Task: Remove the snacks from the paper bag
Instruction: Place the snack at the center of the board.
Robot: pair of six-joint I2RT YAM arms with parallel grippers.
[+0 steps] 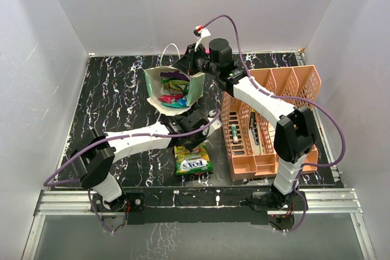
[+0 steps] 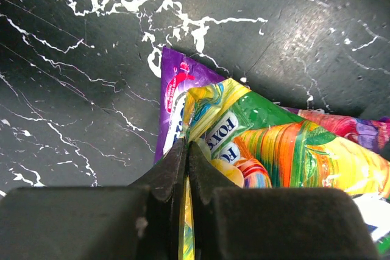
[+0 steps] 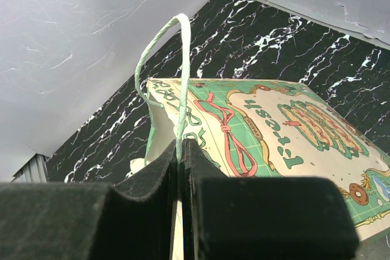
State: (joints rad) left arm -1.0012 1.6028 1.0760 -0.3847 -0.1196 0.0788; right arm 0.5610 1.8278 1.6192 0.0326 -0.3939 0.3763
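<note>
on the left, my left fingers [image 2: 167,178] are pinched shut on the edge of the yellow-green packet [image 2: 286,150]. it sits low over the desk [image 1: 116,101], just in front of the bag, with a purple packet [image 2: 173,83] lying flat under it. so i judge at least two snacks are already out, and this one only needs letting go. in the middle, the paper bag [image 1: 196,88] is tipped with its mouth toward the arms, and a jumble of bright packets [image 1: 172,92] shows inside, so the job is partway with several left to fetch. on the right, my right fingers [image 3: 198,162] are closed on the bag's cord handle [image 3: 159,41] at its rim, with the printed side of the bag just beyond them, holding it up.
</note>
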